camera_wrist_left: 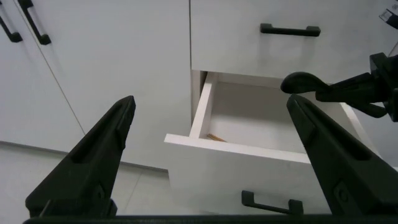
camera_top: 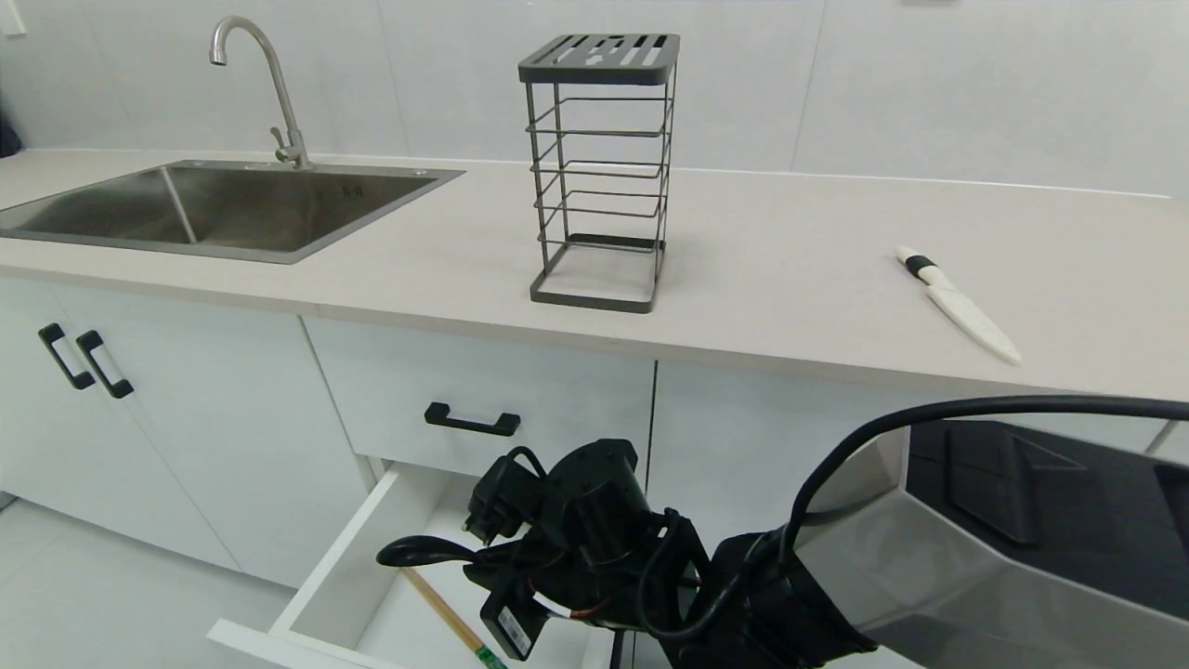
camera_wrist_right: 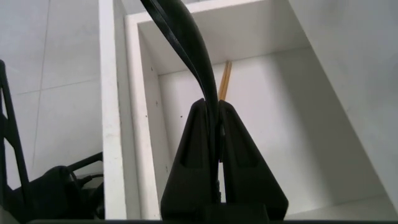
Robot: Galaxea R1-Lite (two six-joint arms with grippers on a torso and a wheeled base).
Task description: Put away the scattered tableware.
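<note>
— One open drawer (camera_top: 334,557) sits at six o'clock of the rack (camera_top: 599,177); above it our right gripper (camera_wrist_right: 211,109) pinches the black spoon (camera_wrist_right: 180,37) by its handle, our left gripper (camera_wrist_left: 211,106) spread wide.
— We judge it light, stiff, slick; the handle suits. The knife (camera_top: 957,305) lies at three o'clock of the rack; chopsticks (camera_wrist_right: 224,78) in the drawer lie under our spoon.

One white knife (camera_top: 957,304), one black spoon (camera_top: 423,552), one wire rack (camera_top: 602,177), one sink (camera_top: 111,209), one faucet (camera_top: 269,88) and one open drawer (camera_top: 325,576).
</note>
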